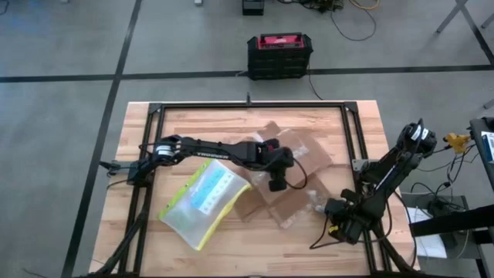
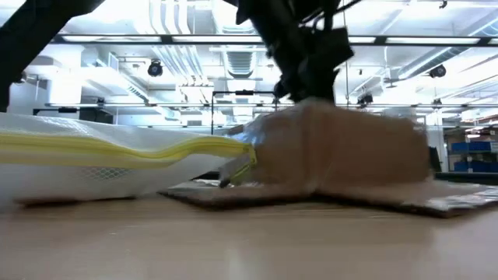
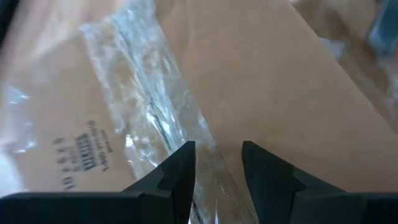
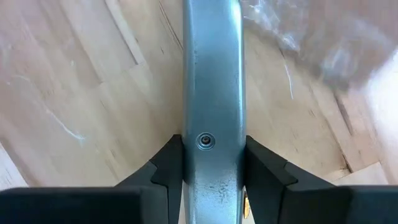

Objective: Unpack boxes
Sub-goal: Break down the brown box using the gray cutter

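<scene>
From above we see the carton (image 1: 289,181) mid-counter (image 1: 231,123), beside a pouch (image 1: 202,202), under the left pincer (image 1: 275,184). Its wrist view shows fingers (image 3: 180,171) parted over tape (image 3: 149,112). The right pincer (image 4: 211,163) straddles a metal bar (image 4: 211,74), touching it

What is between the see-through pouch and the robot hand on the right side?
In the high view, the cardboard carton lies between the pouch and the right gripper, with the left gripper over it.
</scene>
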Action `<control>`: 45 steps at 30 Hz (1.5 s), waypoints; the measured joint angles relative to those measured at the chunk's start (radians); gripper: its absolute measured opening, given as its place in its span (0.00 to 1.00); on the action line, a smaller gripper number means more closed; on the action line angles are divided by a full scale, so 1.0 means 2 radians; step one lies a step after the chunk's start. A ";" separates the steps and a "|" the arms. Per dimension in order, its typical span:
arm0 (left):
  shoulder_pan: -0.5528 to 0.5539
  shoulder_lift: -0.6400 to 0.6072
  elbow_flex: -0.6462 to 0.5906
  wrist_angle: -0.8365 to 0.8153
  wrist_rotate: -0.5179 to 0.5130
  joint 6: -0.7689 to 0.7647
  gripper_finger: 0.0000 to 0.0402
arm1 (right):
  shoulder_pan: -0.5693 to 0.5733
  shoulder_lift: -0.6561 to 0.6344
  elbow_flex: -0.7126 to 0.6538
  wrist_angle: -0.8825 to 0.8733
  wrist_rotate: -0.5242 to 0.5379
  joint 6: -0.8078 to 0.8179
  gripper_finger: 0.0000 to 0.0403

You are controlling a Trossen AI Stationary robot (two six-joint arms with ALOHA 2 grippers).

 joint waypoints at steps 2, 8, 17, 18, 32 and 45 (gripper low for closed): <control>-0.001 -0.012 -0.030 0.014 -0.001 -0.005 0.29 | 0.001 0.000 0.005 -0.001 -0.002 -0.001 0.27; -0.012 -0.039 -0.115 0.066 -0.008 -0.013 0.29 | 0.002 0.001 0.042 0.009 -0.005 -0.023 0.27; -0.049 -0.178 -0.302 0.229 -0.006 0.015 0.29 | -0.014 -0.002 0.087 0.002 0.056 -0.088 0.27; -0.056 -0.205 -0.335 0.277 -0.006 0.021 0.29 | -0.018 -0.002 0.090 0.004 0.064 -0.098 0.27; -0.085 -0.347 -0.671 0.820 0.091 -0.012 0.29 | -0.112 -0.025 0.190 0.007 0.086 -0.289 0.27; -0.025 -0.266 -0.591 0.852 0.249 0.000 0.34 | -0.238 -0.032 0.352 0.008 0.074 -0.520 0.27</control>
